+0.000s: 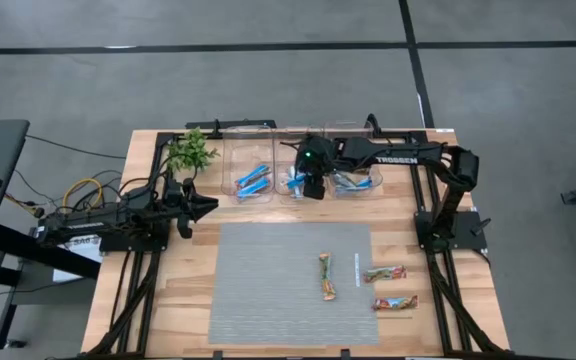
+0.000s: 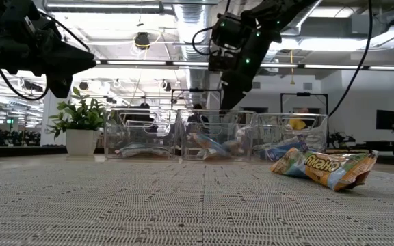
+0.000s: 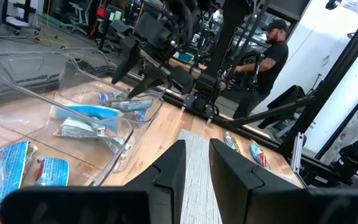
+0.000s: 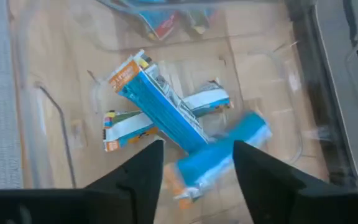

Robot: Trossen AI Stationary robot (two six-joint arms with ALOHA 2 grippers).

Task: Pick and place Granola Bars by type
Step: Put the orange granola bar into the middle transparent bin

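Note:
Three clear bins stand along the far edge. Blue Granola Bars lie in the left bin [image 1: 253, 180], the middle bin [image 1: 296, 182] and the right bin [image 1: 356, 180]. My right gripper [image 1: 311, 188] hangs open over the middle bin. In its wrist view, crossed blue bars [image 4: 160, 102] lie flat on the bin floor, and a blurred blue bar [image 4: 225, 152] shows below the open gripper [image 4: 197, 165]. One tan bar [image 1: 326, 277] lies on the grey mat; two tan bars [image 1: 385, 273] [image 1: 395, 302] rest on the wood to its right. My left gripper [image 1: 206, 205] waits at the table's left, narrowly open [image 3: 197, 165].
A potted green plant [image 1: 190, 152] stands left of the bins. The grey mat [image 1: 268, 290] covers the table's middle and near part. In the low view a tan bar [image 2: 327, 167] lies in front of the bins [image 2: 214, 137]. A person [image 3: 269, 56] stands beyond the table.

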